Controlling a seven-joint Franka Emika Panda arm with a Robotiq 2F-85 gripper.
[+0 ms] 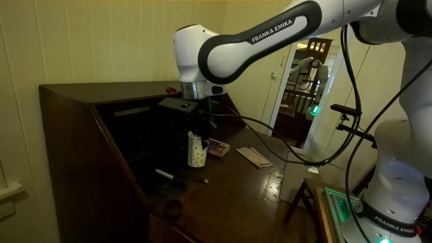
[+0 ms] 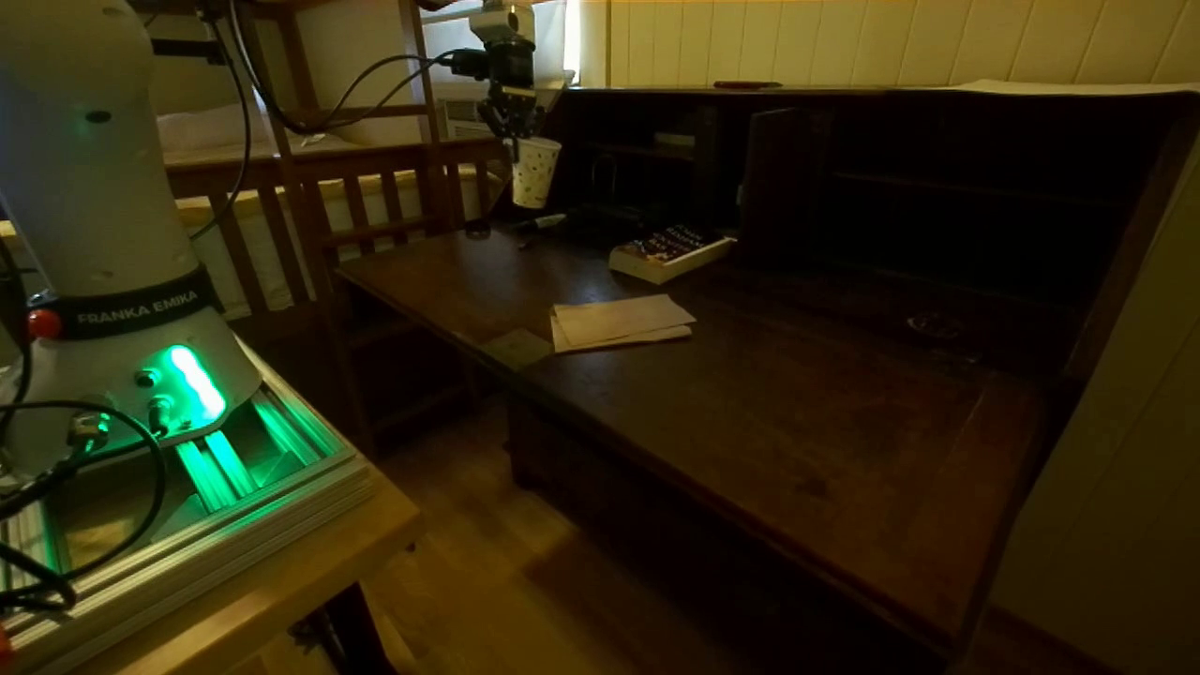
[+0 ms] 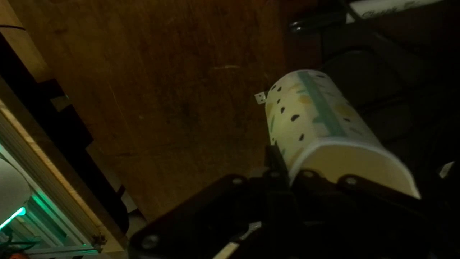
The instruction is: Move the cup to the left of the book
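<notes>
You seem to be at the carrying step: your pincer [image 3: 287, 171] pinches the paper cup [image 2: 536, 176] by its rim, aloft, left of the paperback book [image 2: 670, 251] in an exterior view. Next, lower it upright onto the table [image 2: 797, 422], clear of the USB plug [image 3: 260, 98].

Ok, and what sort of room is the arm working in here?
Likely a bedroom in a home. What looks like a slatted wooden bed and a tall framed mirror each appear in an exterior view; a dark wooden desk shows in both exterior views.
</notes>
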